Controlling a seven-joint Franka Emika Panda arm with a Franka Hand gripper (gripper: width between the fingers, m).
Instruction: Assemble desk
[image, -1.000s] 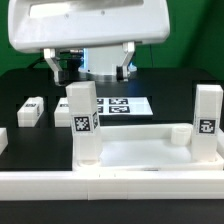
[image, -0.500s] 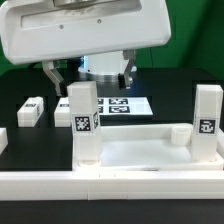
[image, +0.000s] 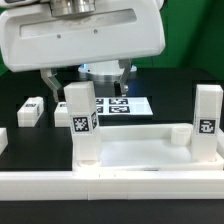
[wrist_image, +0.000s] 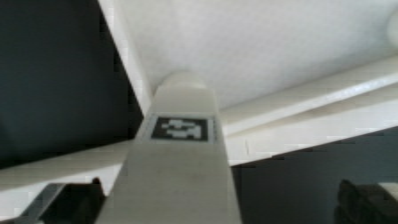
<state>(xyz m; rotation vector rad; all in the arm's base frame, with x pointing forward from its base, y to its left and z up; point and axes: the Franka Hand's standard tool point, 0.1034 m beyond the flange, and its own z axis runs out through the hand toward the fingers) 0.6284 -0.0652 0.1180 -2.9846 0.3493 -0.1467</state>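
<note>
Wrist view has the end effector (wrist_image: 210, 203) with jaws spread wide, holding nothing, straddling an upright leg (wrist_image: 178, 150) that stands at a corner of the desk slab (image: 140, 152) on the table (image: 175, 105). A descent off-centre could drive a finger (image: 50, 85) onto the leg's top and tip it. An uneven squeeze might twist it loose.

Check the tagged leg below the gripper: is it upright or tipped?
Upright: the leg stands vertical on its end at a corner of the slab.
</note>
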